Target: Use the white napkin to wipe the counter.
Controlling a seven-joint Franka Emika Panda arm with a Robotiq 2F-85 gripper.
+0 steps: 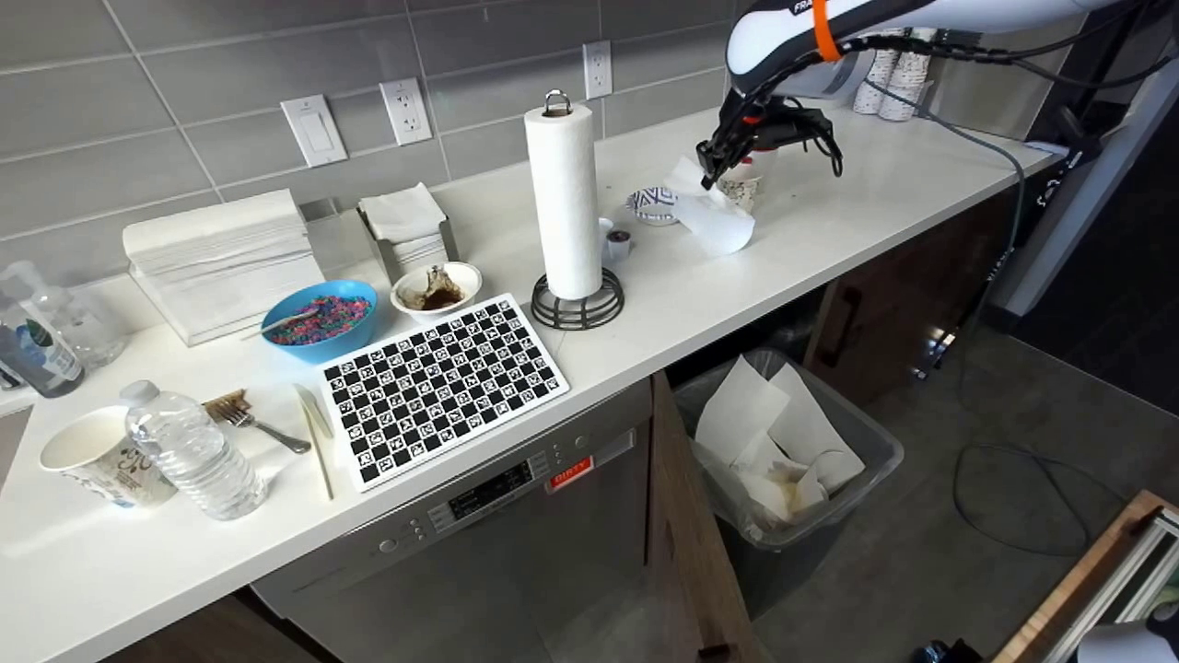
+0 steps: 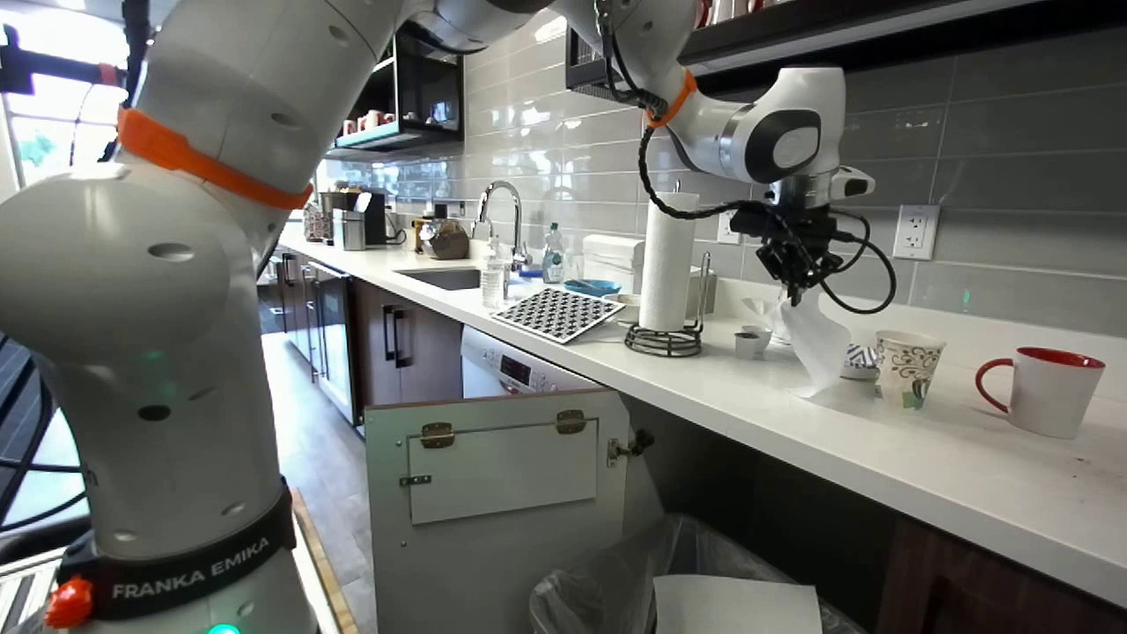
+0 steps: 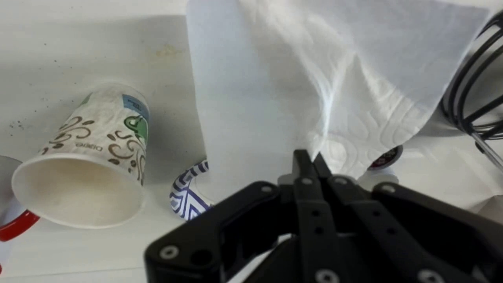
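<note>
The claw [image 3: 311,160] is clamped on the white napkin [image 3: 251,90], which is held pinched and hung beneath toward the counter [image 2: 951,445]; contact there cannot be confirmed. Beside the claw, a patterned dish [image 3: 188,196] is partly hidden by the napkin in the wrist view. Left of the claw there, a paper cup [image 3: 100,137] is seen, then a mug [image 2: 1052,396]; opposite, a paper towel roll [image 2: 666,264].
</note>
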